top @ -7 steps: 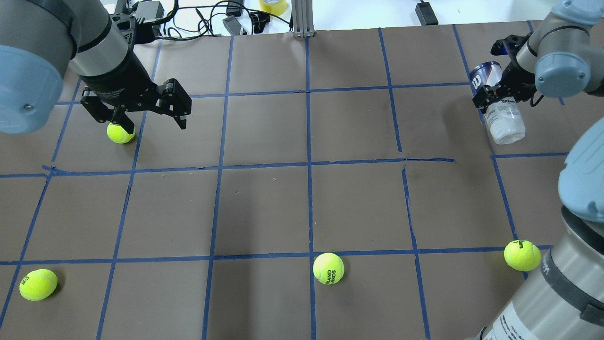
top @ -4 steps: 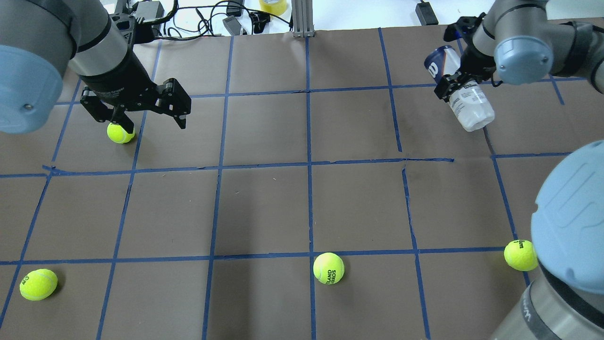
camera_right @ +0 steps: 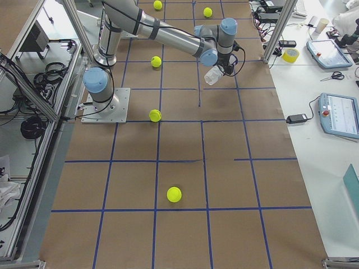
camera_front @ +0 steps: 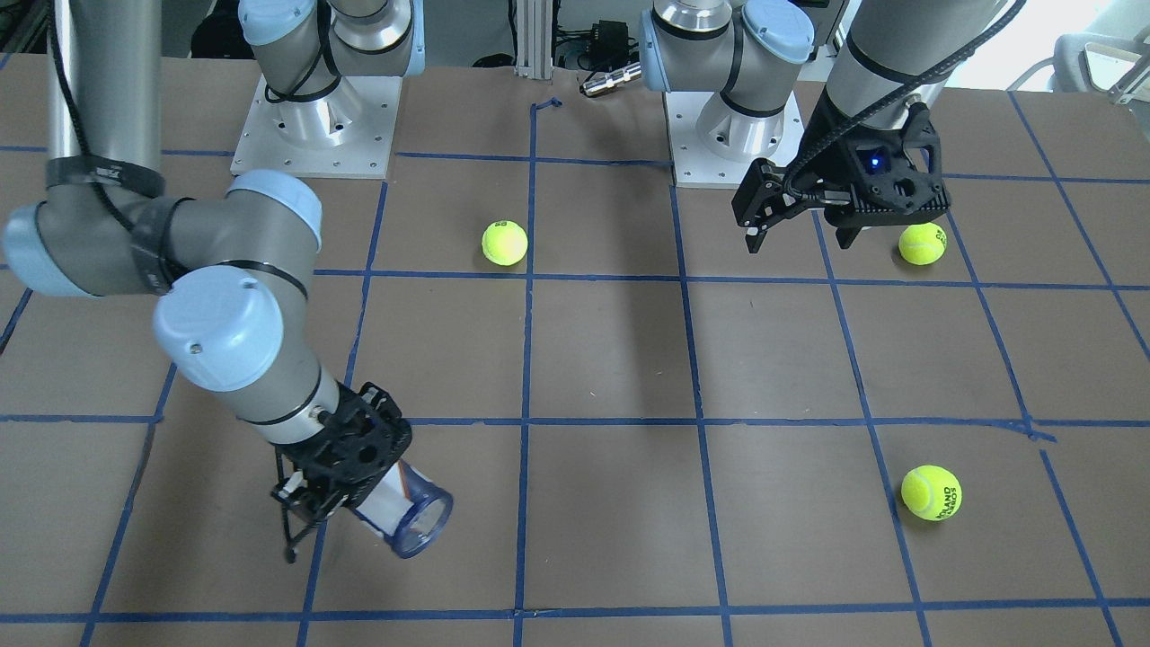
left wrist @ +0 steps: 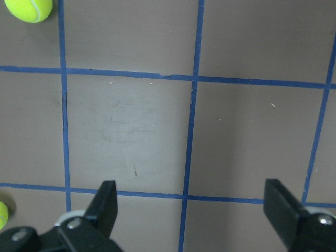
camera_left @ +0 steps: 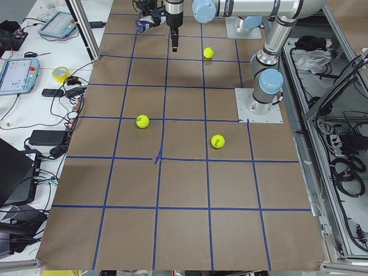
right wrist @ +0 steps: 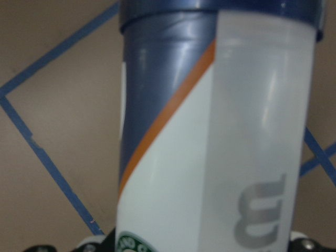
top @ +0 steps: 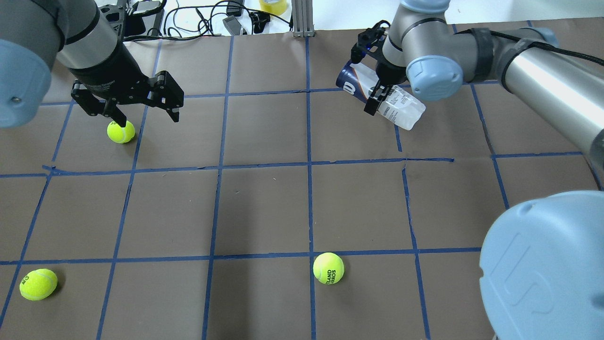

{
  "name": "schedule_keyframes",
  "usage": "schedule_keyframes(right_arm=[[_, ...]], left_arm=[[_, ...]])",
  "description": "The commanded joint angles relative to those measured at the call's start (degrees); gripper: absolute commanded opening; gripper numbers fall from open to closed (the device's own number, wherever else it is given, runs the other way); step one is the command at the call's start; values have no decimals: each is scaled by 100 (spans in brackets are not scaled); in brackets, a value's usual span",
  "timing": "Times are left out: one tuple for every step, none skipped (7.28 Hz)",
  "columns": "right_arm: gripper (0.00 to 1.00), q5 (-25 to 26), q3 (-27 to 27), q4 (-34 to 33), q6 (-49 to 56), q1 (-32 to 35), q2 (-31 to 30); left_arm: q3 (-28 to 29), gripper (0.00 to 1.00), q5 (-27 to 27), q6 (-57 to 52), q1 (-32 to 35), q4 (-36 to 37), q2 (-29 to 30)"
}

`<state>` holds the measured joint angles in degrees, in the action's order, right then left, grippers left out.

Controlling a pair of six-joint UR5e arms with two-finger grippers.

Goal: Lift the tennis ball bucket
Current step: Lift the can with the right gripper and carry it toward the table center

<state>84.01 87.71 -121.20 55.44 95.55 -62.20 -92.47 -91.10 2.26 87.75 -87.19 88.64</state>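
The tennis ball bucket (top: 394, 101) is a clear tube with a white and navy label and a navy rim. My right gripper (top: 377, 94) is shut on its middle and holds it tilted, nearly level, above the table at the far right-centre. It fills the right wrist view (right wrist: 210, 131) and shows in the front view (camera_front: 413, 517), its open rim towards that camera. The right gripper (camera_front: 337, 503) clamps it there too. My left gripper (top: 147, 118) is open and empty, hovering beside a tennis ball (top: 121, 131), as the front view (camera_front: 800, 241) and left wrist view (left wrist: 192, 207) also show.
Two more tennis balls lie near the front, one in the middle (top: 328, 268) and one at the left (top: 38, 284). My right arm's elbow (top: 542, 264) fills the front right corner. Cables and a metal post (top: 302, 19) line the far edge.
My right gripper has carried the bucket leftward from the table's right edge toward the far centre, tilting it flatter. My left gripper has shifted slightly away, still open.
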Motion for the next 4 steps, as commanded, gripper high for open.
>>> schedule_keyframes(right_arm=[[68,-104,18,-491,1008,630,120],[66,-104,27,-492,1457,867,138],[65,-17,27,-483,1722,1182,147],[65,10,19,-544,1934,1481,277]], left_arm=[[184,100,39,-41,-222,-26,5],[255,100,39,-406,-362,-52,5],[273,100,5,-810,-425,-44,-4],[282,100,4,-840,-486,-44,-13]])
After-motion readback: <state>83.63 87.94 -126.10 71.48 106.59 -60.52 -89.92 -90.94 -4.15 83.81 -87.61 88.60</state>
